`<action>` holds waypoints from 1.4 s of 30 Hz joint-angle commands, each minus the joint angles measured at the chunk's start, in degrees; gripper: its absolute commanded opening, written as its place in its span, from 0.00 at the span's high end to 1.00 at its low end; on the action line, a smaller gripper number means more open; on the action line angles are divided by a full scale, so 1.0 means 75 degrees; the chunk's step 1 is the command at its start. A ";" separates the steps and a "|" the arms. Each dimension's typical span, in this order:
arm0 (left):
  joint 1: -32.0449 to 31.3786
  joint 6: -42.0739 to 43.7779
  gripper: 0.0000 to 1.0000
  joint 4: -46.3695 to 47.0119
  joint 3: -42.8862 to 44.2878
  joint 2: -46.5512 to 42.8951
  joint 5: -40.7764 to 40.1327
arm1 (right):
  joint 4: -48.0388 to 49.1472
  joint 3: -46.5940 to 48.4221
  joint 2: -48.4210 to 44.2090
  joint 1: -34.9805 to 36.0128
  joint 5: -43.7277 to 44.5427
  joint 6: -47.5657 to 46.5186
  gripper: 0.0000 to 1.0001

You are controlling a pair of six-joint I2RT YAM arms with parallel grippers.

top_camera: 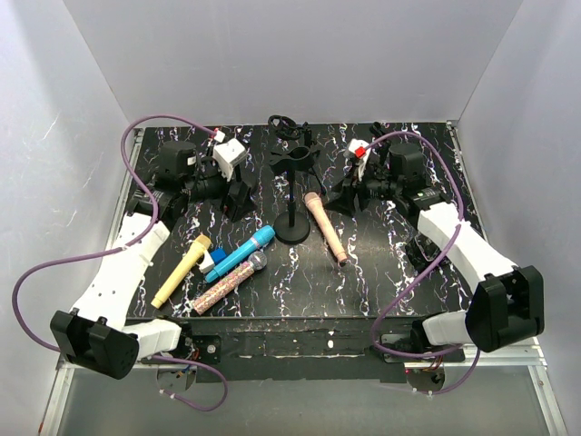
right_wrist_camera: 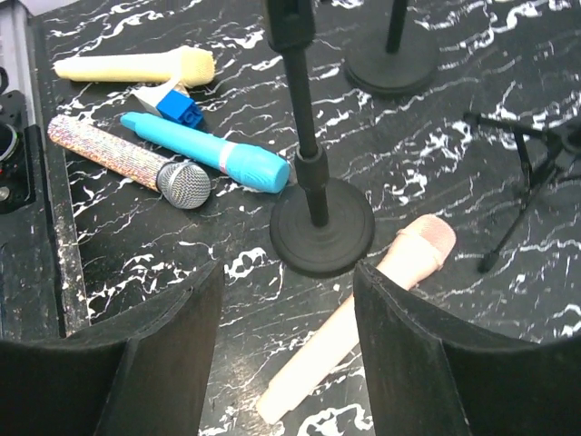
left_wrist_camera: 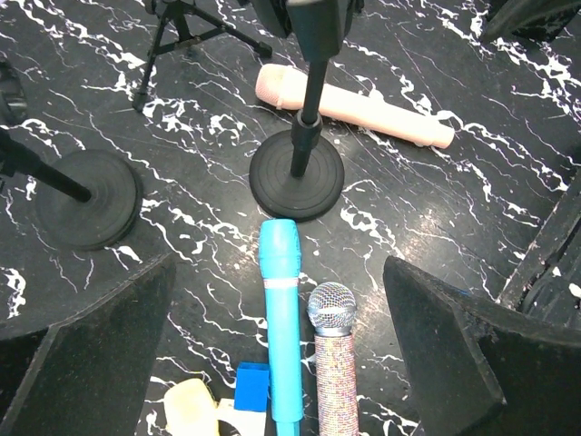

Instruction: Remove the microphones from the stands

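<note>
The pink microphone (top_camera: 325,227) lies flat on the desk (top_camera: 390,272). Its round head is close to the foot of the black stand (top_camera: 292,227), and its thin end points away from it. The clip at the top of the stand (top_camera: 295,159) has nothing in it. So I think the job is done, or almost done: the microphone is out and lying beside the stand.

The right claw (top_camera: 345,195) hangs well above the pink microphone. Its two fingers (right_wrist_camera: 427,363) are spread apart and pinch nothing. In the right wrist view the microphone (right_wrist_camera: 363,318) shows on the desk in the gap between them. I think the claw is spread like this because it let the microphone go here.

The left claw (top_camera: 238,198) is on the other side of the stand. It is spread as wide as it goes and holds nothing. It may be waiting there to stay out of the way.

Nearer the front of the desk lie three more microphones, close together: a blue one (top_camera: 241,254), a sparkly one (top_camera: 227,283) and a yellow one (top_camera: 182,271). The head of the blue one is close beside the foot of the stand.
</note>
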 commanded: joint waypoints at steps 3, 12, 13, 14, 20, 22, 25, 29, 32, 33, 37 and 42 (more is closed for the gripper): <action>-0.0028 0.0414 0.02 -0.0271 -0.0047 -0.0102 0.0351 | 0.1330 0.0830 0.0008 -0.0011 -0.1115 -0.0127 0.32; -0.0087 0.0533 0.02 -0.0014 -0.0258 -0.0078 0.0539 | 0.0380 0.3067 0.0522 0.0071 -0.1937 -0.0762 0.28; -0.0087 0.0521 0.02 0.0009 -0.0281 -0.0090 0.0539 | 0.0368 0.3314 0.0709 0.0083 -0.1972 -0.0656 0.28; -0.0075 0.0498 0.02 0.0044 -0.0328 -0.0102 0.0527 | 0.0310 0.3618 0.0909 0.0118 -0.2007 -0.0574 0.28; -0.0075 0.0333 0.02 0.0349 -0.0703 -0.0336 0.0317 | -0.0767 0.4885 0.2034 0.0598 -0.2137 -0.0737 0.23; -0.0087 0.0275 0.02 0.0419 -0.0797 -0.0395 0.0258 | -0.1199 0.5259 0.2350 0.0832 -0.1810 -0.0784 0.18; -0.0087 0.0158 0.02 0.0490 -0.0891 -0.0430 0.0199 | -0.2779 0.6640 0.3064 0.1160 -0.1400 -0.1509 0.16; -0.0075 0.0111 0.02 0.0642 -0.0996 -0.0442 0.0246 | -0.2856 0.6739 0.3220 0.1407 -0.0580 -0.1522 0.18; -0.0075 0.0286 0.02 0.0654 -0.0950 -0.0337 0.0386 | -0.3134 0.6668 0.3172 0.1512 0.0077 -0.1884 0.20; -0.0087 0.0391 0.02 0.0724 -0.0938 -0.0302 0.0433 | -0.3310 0.6668 0.3161 0.1513 0.0206 -0.2048 0.21; -0.0075 0.0697 0.08 0.1355 -0.0973 0.0095 0.0925 | -0.4374 0.7146 0.3383 0.1513 0.0664 -0.2611 0.39; -0.0122 0.0229 0.11 0.2608 -0.0949 0.0951 0.1674 | -0.5046 0.7231 0.3278 0.1466 0.0711 -0.3069 0.56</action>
